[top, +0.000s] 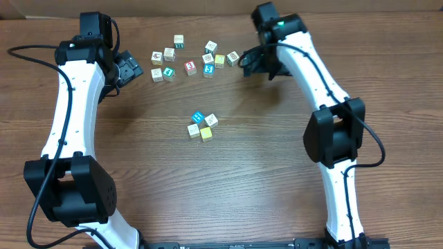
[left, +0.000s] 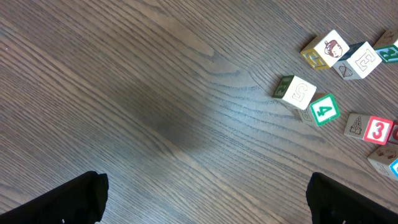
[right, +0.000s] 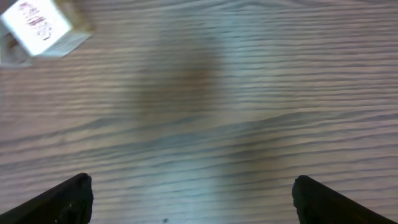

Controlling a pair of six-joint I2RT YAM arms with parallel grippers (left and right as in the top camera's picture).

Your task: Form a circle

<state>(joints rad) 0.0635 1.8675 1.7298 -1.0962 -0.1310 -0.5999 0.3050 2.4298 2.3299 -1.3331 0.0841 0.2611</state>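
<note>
4 small cubes make up the circle [top: 202, 124] near the middle of the surface [top: 277, 180]: a blue H cube [top: 198, 117], a yellow cube [top: 206, 133] and 2 whitish cubes, packed close together. Loose cubes [top: 190, 67] lie scattered toward the far edge. The left tool [left: 205, 193] and right tool [right: 193, 193] both stand wide, holding nothing, at either end of that scatter, well apart from the circle.

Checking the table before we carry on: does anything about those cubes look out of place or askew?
Nothing looks damaged or spilled. The four-cube cluster mid-table sits tight, but its cubes are turned at differing angles, more a lump than a ring. The loose cubes beyond it lie scattered.
</note>
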